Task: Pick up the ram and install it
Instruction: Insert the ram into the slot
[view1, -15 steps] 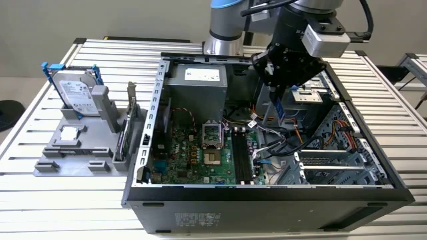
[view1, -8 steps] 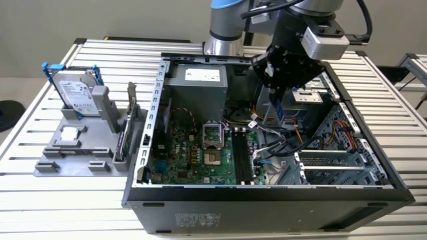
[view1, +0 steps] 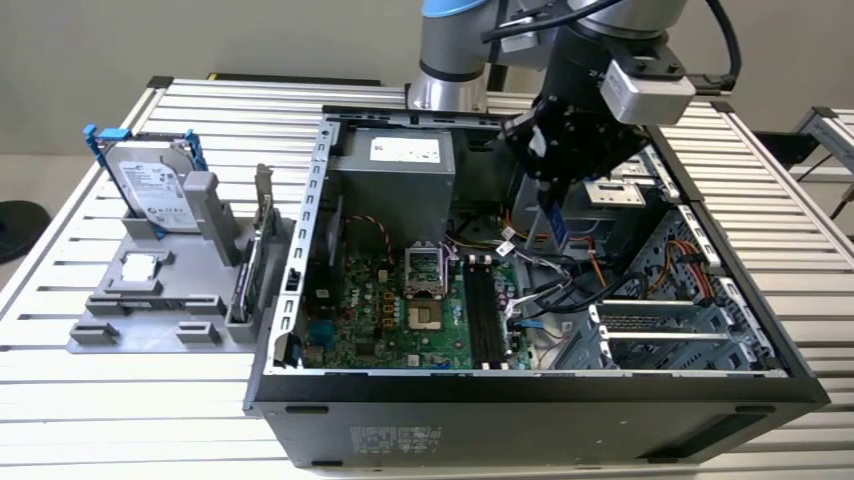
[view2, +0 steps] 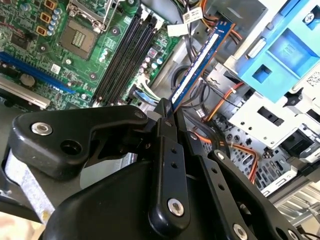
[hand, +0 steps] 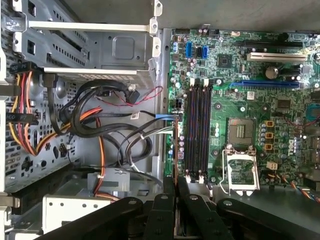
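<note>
My gripper (view1: 551, 192) hangs inside the open computer case (view1: 534, 385), above its cable area, and is shut on the ram (view1: 555, 225). The ram is a narrow blue-edged stick that points down from the fingers. In the second wrist view the ram (view2: 200, 60) sticks out from between the black fingers (view2: 165, 145) with its whitish sticker showing, over cables and to the side of the motherboard. The black memory slots (view1: 483, 322) (hand: 197, 130) (view2: 125, 55) lie on the green motherboard (view1: 387, 310), toward the exterior view's left of the ram and lower. Nothing sits in the slots.
Orange, black and grey cables (view1: 567, 290) (hand: 95, 120) bunch under the gripper. A grey power supply (view1: 394, 165) stands at the back of the case, with drive cages (view1: 681, 330) at the exterior view's right. A grey fixture (view1: 147, 300) outside holds a hard drive (view1: 154, 185) and a bracketed card (view1: 254, 250).
</note>
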